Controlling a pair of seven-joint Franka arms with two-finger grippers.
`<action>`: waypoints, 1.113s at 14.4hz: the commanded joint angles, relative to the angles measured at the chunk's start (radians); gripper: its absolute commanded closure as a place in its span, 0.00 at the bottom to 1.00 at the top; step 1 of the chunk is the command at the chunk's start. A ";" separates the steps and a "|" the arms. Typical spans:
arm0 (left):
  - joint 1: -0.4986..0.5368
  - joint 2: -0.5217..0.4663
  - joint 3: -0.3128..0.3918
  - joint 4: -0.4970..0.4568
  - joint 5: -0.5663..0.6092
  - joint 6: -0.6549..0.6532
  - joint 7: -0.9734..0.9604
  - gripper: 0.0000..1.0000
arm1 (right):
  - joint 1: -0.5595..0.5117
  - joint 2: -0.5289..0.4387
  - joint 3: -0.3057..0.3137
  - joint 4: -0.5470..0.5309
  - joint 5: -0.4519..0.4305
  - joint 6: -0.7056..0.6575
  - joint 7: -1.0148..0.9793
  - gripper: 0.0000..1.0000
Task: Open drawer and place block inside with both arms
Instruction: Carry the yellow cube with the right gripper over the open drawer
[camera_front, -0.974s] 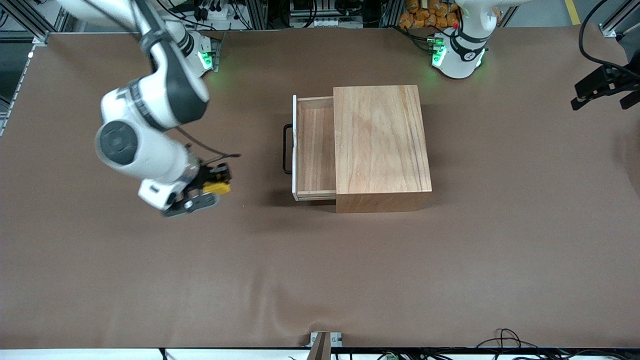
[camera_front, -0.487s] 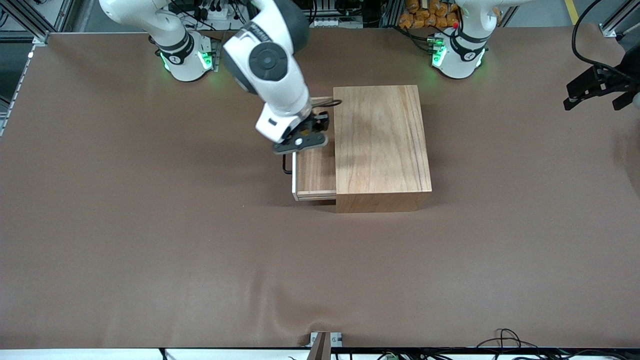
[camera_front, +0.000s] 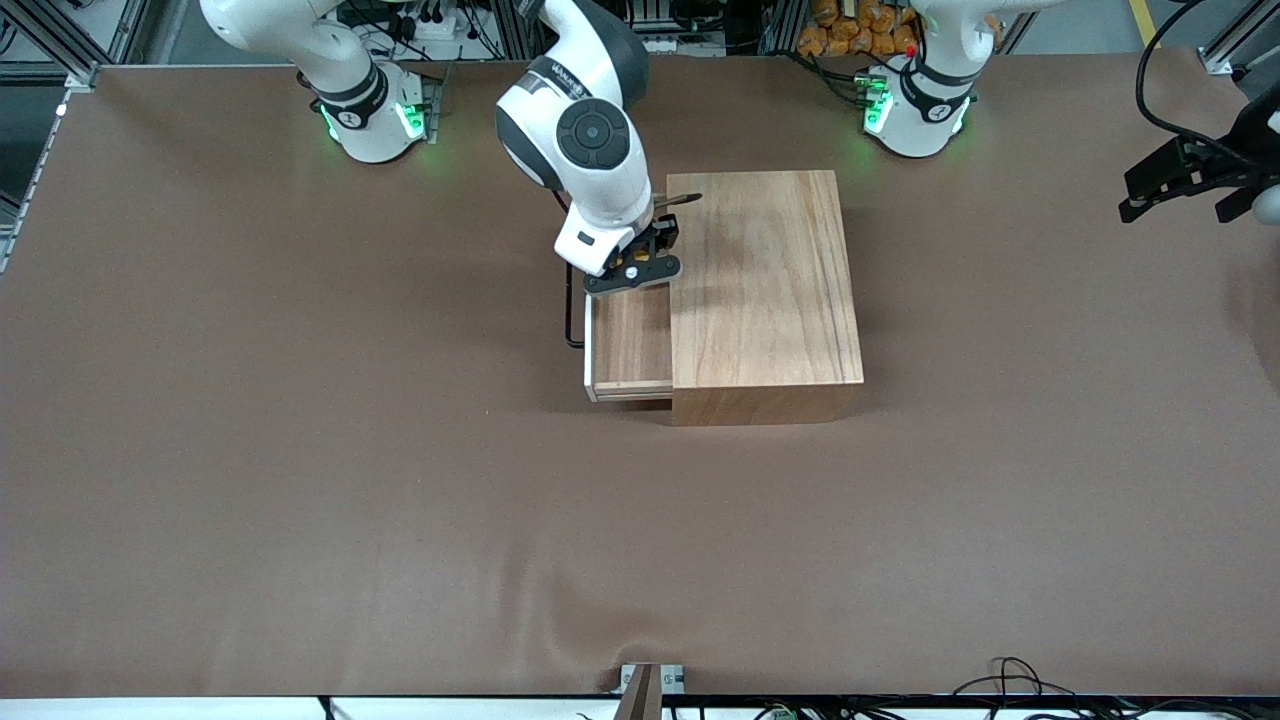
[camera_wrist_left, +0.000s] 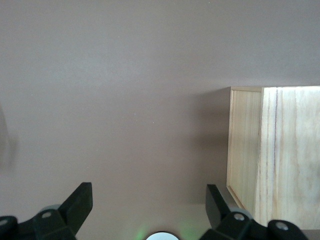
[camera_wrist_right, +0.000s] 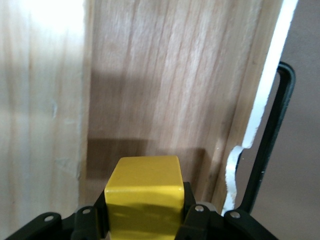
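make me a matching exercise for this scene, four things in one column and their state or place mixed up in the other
Things:
1. drawer
2. yellow block
3. left gripper
4. black loop handle

States or places:
A. jaws open, over bare table beside the wooden box
B. pulled out of the box, nothing resting on its floor
C. held in the shut right gripper above the drawer
D. fixed to the drawer's white front

Pairs: 1-B, 2-C, 3-A, 4-D
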 joint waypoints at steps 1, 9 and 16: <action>0.007 -0.023 -0.012 -0.027 -0.011 0.016 -0.021 0.00 | -0.007 -0.002 -0.006 -0.002 0.016 0.011 0.020 1.00; 0.010 -0.023 -0.012 -0.027 -0.011 0.016 -0.021 0.00 | -0.005 0.058 -0.006 -0.002 0.013 0.075 0.087 1.00; 0.012 -0.023 -0.012 -0.025 -0.011 0.016 -0.021 0.00 | -0.002 0.061 -0.010 0.004 -0.028 0.072 0.116 0.00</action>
